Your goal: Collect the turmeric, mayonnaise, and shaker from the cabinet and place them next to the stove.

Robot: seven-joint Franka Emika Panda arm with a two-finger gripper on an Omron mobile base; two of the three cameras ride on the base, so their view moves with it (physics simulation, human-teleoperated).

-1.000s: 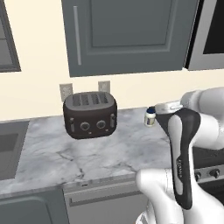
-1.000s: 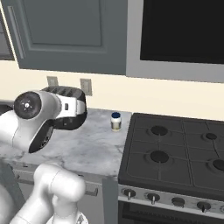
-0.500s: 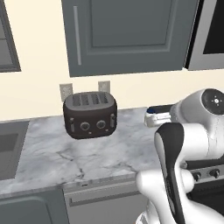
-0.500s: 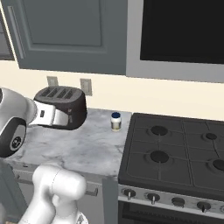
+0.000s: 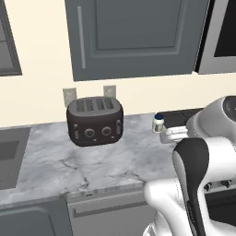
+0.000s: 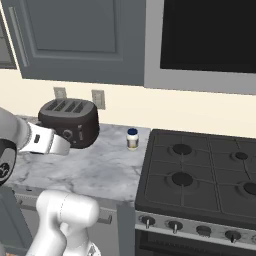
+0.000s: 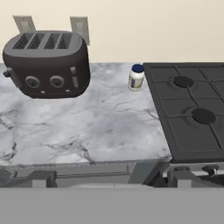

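Mayonnaise stands upright on the marble worktop, just beside the stove; toaster well apart; cabinet closed; fingers spread, holding nothing.

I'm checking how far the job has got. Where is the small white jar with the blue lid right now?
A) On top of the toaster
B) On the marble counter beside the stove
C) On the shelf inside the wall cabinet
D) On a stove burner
B: the mayonnaise jar stands upright on the marble counter, just left of the stove and apart from the toaster.
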